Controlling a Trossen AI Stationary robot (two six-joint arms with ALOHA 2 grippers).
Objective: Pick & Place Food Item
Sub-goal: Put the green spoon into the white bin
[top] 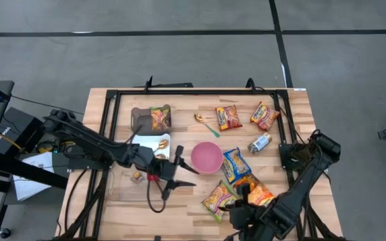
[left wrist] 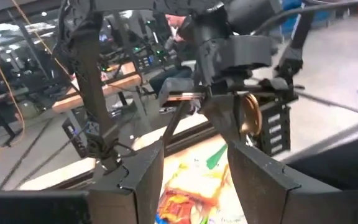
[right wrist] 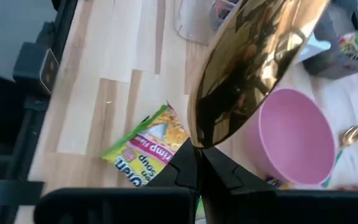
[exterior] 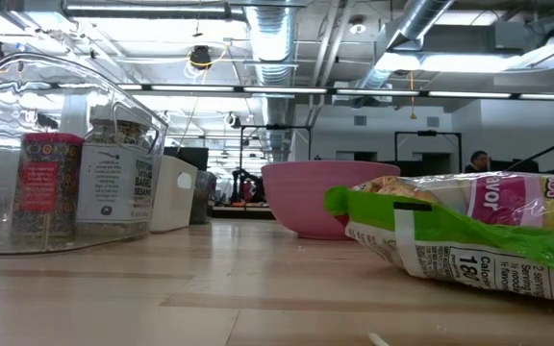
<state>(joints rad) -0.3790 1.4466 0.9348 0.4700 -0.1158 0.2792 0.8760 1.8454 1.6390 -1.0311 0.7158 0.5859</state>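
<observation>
A green-and-yellow soup packet [top: 218, 199] [right wrist: 149, 147] lies flat on the table near its front edge, beside a pink bowl [top: 206, 157] [right wrist: 294, 143]. Over the packet's right side, my right gripper [top: 244, 195] [right wrist: 199, 163] is shut on a gold spoon [right wrist: 253, 56], also seen in the left wrist view as the spoon [left wrist: 250, 115]. Left of the bowl, my left gripper [top: 179, 177] [left wrist: 194, 180] points level toward the table's right and stands open with nothing between its fingers. My right gripper pinches the gold spoon between its two shut fingers at the narrow end of the spoon's bowl [right wrist: 197, 140]. The spoon's bowl sticks out past the fingertips, lifted clear above the table. The fingers hide the handle.
Blue [top: 235, 164] and orange [top: 259, 193] packets lie right of the bowl. Two more packets [top: 228, 117] [top: 265, 115], a second spoon [top: 206, 124] and a lying jar [top: 260, 142] are at the far side. A clear bin [exterior: 61, 154], white box [top: 154, 144] and dark tray [top: 139, 118] stand left.
</observation>
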